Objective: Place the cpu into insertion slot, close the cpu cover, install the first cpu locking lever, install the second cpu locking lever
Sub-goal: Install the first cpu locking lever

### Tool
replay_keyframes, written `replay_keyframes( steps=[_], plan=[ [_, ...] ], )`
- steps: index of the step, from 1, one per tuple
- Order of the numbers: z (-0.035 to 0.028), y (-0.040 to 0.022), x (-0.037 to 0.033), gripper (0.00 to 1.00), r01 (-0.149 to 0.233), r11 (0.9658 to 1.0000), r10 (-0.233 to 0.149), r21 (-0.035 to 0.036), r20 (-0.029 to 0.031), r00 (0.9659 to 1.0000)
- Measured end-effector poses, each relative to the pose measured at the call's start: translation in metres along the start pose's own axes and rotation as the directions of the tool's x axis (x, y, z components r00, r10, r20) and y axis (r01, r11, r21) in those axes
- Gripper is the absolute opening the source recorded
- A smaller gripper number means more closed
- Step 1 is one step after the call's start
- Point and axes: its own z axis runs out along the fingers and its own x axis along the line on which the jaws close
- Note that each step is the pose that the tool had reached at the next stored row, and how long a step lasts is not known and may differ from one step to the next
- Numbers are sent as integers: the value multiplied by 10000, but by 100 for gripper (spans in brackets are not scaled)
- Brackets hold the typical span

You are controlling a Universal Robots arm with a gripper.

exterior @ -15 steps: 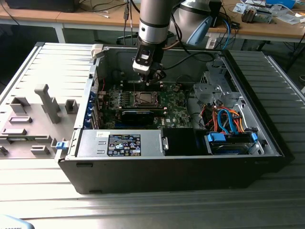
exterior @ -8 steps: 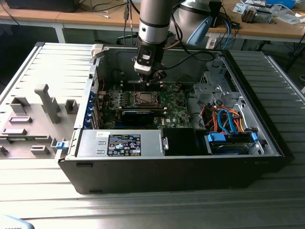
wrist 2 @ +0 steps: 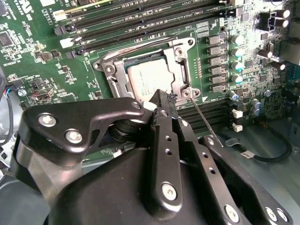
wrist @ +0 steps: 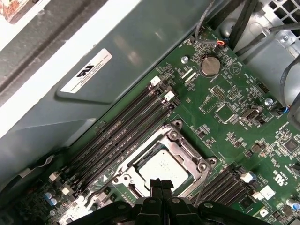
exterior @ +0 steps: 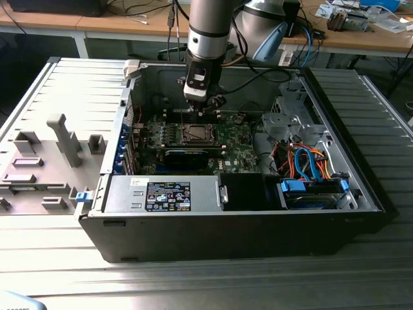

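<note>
Already the cpu [wrist 2: 147, 77] is seated in the insertion slot [exterior: 193, 134], pinned flat under the lowered cpu cover [wrist 2: 180, 70]. The hand [wrist: 161, 183] is pinched narrow on nothing, poised at the cover's edge beside a thin locking lever [wrist 2: 206, 123], seemingly for pushing.

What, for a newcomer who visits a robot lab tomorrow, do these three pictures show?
One picture looks on from outside: a robot arm reaches down into an open computer case standing on a ribbed metal table. The other two come from cameras riding near the arm's wrist, looking along its claw at the green circuit board. There the cpu, a pale square chip, lies in its socket with the cpu cover, a metal frame, lying over it. The claw's two fingers are shut together, tips at the cover's edge; they grip nothing. A thin wire lever slants beside them.
</note>
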Motion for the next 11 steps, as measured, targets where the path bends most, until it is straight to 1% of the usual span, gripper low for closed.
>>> replay_keyframes(
  steps=[11],
  plan=[
    [0,0,0,11,460,9989,-460,18,16,9989]
  ],
)
